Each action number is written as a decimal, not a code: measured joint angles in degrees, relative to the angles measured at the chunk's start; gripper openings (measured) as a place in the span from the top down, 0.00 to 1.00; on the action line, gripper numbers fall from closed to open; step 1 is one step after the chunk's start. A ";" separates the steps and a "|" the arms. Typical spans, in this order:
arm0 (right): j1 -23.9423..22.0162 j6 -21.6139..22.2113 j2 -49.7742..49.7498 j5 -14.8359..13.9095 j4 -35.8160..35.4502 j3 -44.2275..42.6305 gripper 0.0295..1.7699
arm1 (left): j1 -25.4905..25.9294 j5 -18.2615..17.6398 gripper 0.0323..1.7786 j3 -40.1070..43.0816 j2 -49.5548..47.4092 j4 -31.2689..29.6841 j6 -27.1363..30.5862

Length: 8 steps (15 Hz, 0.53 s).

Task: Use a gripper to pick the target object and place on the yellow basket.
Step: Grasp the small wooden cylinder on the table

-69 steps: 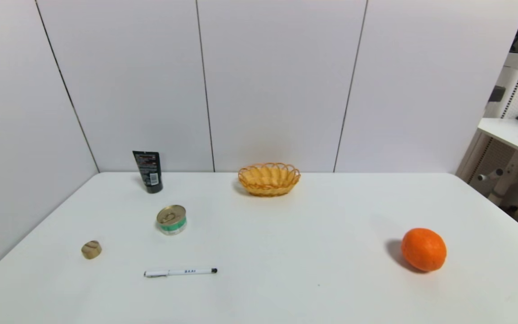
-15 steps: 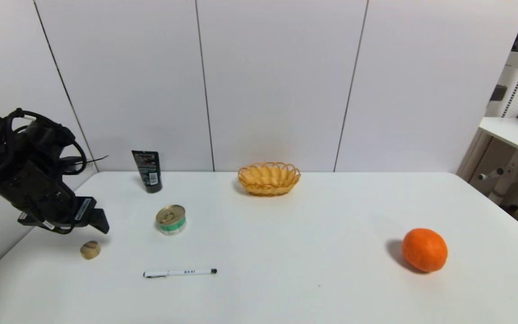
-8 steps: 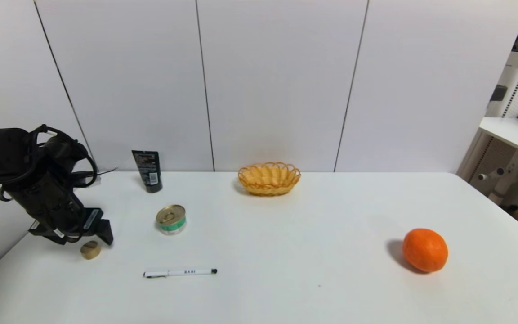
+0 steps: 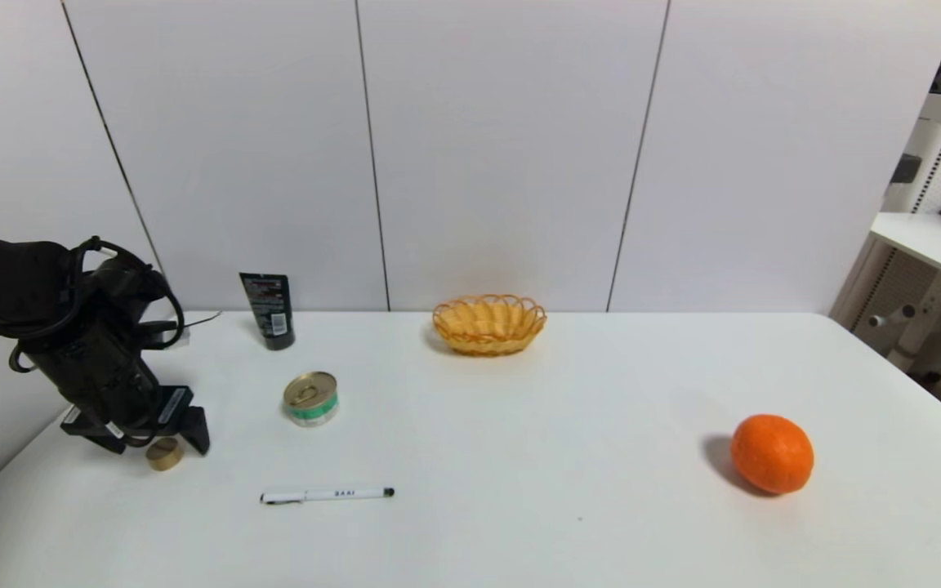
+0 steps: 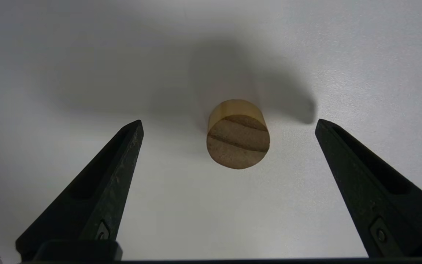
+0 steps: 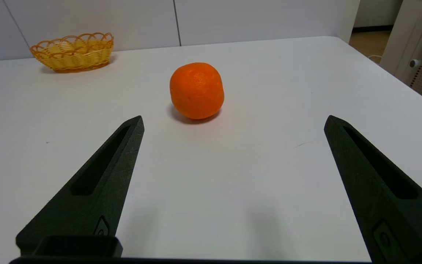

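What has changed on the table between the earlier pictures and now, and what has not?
The left gripper has come in from the left and moved down, its open fingers now either side of the wooden piece. Nothing has been taken hold of. The basket, can, tube, pen and orange stayed put.

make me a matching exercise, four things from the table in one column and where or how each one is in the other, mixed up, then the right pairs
Things
1. wooden piece
2. basket
3. pen
4. left gripper

Places and states
A. lying flat, nearer the robot than the can
B. open, above the table
C. between two open fingers, with a gap on either side
D. near the back edge of the table, yellow-orange and woven

Right pairs
1-C
2-D
3-A
4-B
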 joint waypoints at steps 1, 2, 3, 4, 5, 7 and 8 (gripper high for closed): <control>0.00 0.00 0.00 0.00 0.04 0.00 0.04 | -0.02 0.02 0.05 0.00 0.10 0.52 -0.15; 0.02 0.00 0.00 0.00 0.02 0.00 0.04 | -0.09 0.00 0.05 -0.01 0.16 1.18 -0.37; 0.00 0.02 0.00 0.00 0.00 0.00 0.04 | -0.13 -0.04 0.12 -0.11 0.22 1.54 -0.43; 0.00 0.02 0.00 0.00 0.02 0.00 0.04 | -0.16 -0.06 0.23 -0.15 0.24 1.78 -0.43; 0.02 0.02 0.00 0.00 0.00 0.00 0.04 | -0.20 -0.04 0.31 -0.17 0.24 1.87 -0.43; 0.02 0.00 0.00 -0.01 0.02 0.00 0.04 | -0.16 0.00 0.46 -0.23 0.55 1.51 -0.41; 0.02 0.02 0.00 -0.04 0.02 0.00 0.04 | -0.13 -0.04 0.52 -0.52 0.73 1.51 -0.41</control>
